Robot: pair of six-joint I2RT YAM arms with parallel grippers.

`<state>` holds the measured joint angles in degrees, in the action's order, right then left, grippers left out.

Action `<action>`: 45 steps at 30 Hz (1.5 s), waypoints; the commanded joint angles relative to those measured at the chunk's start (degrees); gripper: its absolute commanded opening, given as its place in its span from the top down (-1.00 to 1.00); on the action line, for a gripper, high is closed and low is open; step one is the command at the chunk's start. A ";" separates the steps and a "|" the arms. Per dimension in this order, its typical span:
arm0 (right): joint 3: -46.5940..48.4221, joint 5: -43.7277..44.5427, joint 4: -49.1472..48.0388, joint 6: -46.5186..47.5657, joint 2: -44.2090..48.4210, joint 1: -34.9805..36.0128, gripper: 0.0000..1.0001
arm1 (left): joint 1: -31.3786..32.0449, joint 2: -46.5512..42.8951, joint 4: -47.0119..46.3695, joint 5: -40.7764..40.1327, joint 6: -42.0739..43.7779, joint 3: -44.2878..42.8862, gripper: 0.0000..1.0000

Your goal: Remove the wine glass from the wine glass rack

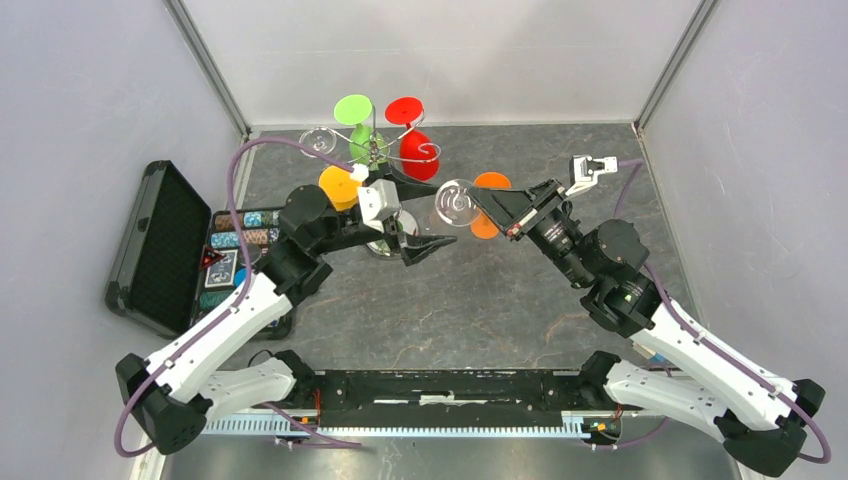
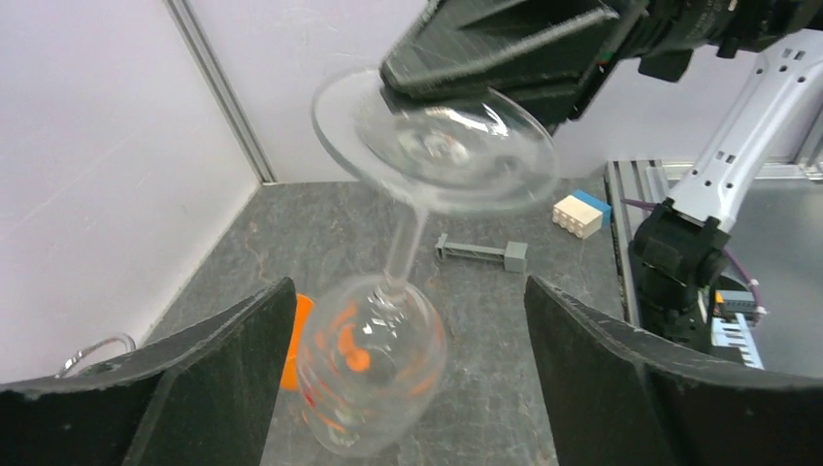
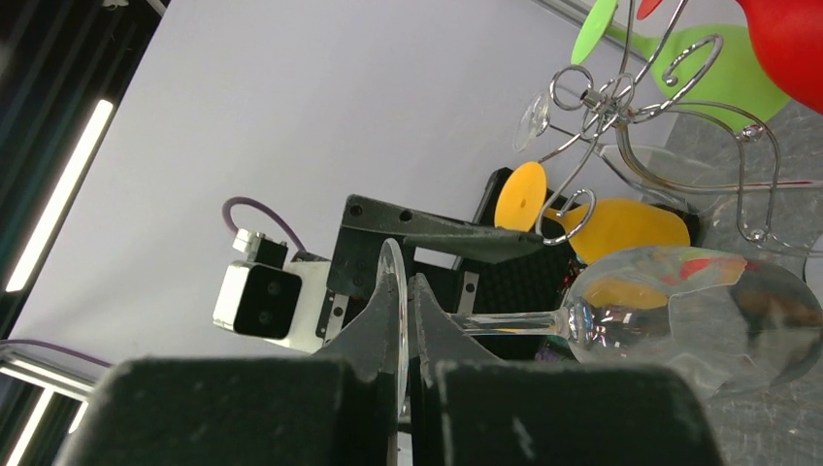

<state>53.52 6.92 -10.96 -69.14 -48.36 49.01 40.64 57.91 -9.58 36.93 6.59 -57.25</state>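
Note:
The wine glass rack (image 1: 378,150) is a chrome wire stand at the back centre; its curled arms also show in the right wrist view (image 3: 594,97). Green (image 1: 356,112), red (image 1: 416,150), yellow (image 1: 340,186) and one clear glass (image 1: 318,140) hang on it. My right gripper (image 1: 480,203) (image 3: 403,283) is shut on the foot of a clear wine glass (image 1: 455,204) (image 3: 694,311), held off the rack, to its right. In the left wrist view the glass bowl (image 2: 374,374) hangs between the fingers of my open left gripper (image 2: 408,287) (image 1: 420,245), touching neither.
An open black case (image 1: 160,245) with chips and cards lies at the left. An orange glass (image 1: 491,182) lies on the table under the right gripper. A cream block (image 2: 577,216) and a grey part (image 2: 480,254) lie on the table. Walls close off three sides.

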 commanded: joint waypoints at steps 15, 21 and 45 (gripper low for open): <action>-3.32 -3.04 -8.35 -4.72 1.08 -0.05 1.00 | 1.99 4.52 -15.59 4.29 -5.15 2.59 0.14; -3.92 -2.70 -9.79 -5.32 1.16 -0.06 1.00 | 1.98 4.57 -15.10 4.70 -5.32 3.38 0.11; -4.81 -1.68 -9.47 -3.05 0.40 -0.39 -0.37 | 1.98 3.50 -20.84 -1.15 -12.41 3.82 0.96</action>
<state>48.86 3.66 -17.76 -74.26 -48.90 48.75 42.54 63.09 -24.60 39.70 -0.86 -52.84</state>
